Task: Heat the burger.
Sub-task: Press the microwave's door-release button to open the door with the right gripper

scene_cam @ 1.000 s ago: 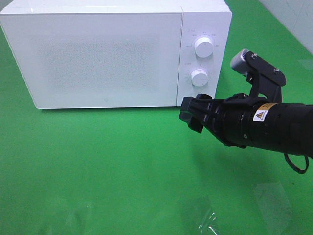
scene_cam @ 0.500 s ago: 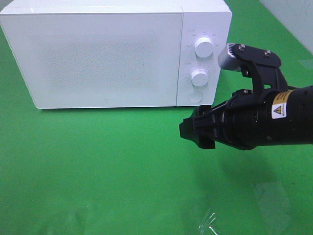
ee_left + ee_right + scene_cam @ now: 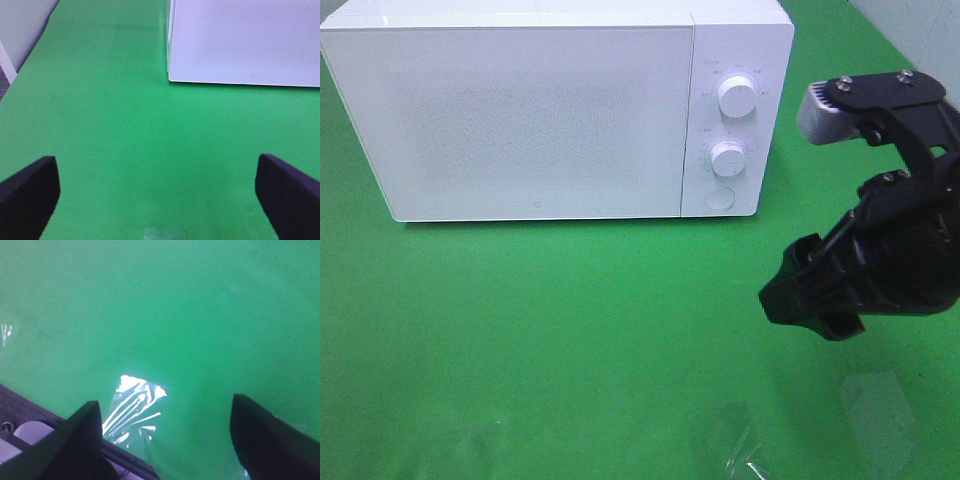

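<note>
Boxy white microwave (image 3: 540, 110), green mat (image 3: 570, 340), black right hand (image 3: 812, 305)

The microwave (image 3: 540, 110) stands on the cloth (image 3: 520, 330), right arm (image 3: 890, 250) before it.

Burger: not visible in any view. Microwave (image 3: 535, 110): white box, upright, far left-to-centre on the green cloth (image 3: 570, 330), front facing near side. Door (image 3: 510, 125) shut, frosted panel. Ctrl strip on right end: upper knob (image 3: 737, 96), lower knob (image 3: 728, 158), round btn (image 3: 720, 197) below.
</note>
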{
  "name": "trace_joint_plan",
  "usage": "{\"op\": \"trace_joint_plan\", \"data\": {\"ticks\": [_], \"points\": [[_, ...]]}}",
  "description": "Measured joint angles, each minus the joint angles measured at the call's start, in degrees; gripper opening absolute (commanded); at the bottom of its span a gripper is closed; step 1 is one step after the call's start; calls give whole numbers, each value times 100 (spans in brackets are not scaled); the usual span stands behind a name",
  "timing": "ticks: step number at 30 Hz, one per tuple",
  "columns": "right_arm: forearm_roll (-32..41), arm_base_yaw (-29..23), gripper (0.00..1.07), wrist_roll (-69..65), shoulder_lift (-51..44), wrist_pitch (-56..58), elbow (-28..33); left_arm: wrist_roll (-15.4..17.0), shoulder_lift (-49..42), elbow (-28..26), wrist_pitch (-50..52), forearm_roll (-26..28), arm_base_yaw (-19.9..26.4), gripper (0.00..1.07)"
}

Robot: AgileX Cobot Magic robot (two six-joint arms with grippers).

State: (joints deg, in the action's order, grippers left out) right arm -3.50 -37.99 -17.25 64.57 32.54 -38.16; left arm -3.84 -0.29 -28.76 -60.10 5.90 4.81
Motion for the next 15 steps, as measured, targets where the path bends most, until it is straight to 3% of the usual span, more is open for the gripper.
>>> {"op": "trace_joint_plan", "data": {"ticks": [15], "points": [[-109,0,69,510,-1891,1742,0,0,0,0,0,0,0,99]]}}
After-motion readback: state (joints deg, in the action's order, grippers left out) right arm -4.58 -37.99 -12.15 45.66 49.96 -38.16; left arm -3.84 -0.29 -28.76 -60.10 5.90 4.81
